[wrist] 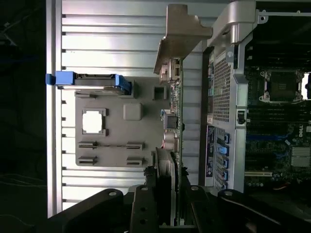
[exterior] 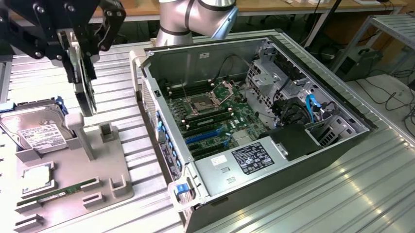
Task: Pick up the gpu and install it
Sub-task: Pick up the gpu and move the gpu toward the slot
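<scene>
The open computer case point(exterior: 194, 58) is lying with its blue expansion slots point(exterior: 202, 136) sitting empty, so installing is not yet done. Beside it, above the grey parts tray point(exterior: 110, 165), the gpu point(exterior: 84, 94) is hanging edge-on, clear of the tray — pickup looks done — with the gripper point(exterior: 81, 48) clamping narrowly on its upper edge.

The gpu point(exterior: 83, 94) hangs edge-on directly under the gripper point(exterior: 79, 56), clamped between its fingers, above the parts tray point(exterior: 97, 170). On that tray, below the gripper and toward the exterior view's left, the hard drive point(exterior: 36, 131) leans in its slot. Nearer the camera lie the processor chip point(exterior: 38, 174) and the memory stick point(exterior: 65, 189). To the exterior view's right of the gripper lies the open computer case point(exterior: 194, 58) — just beside the tray, with the motherboard point(exterior: 214, 116) inside.
</scene>
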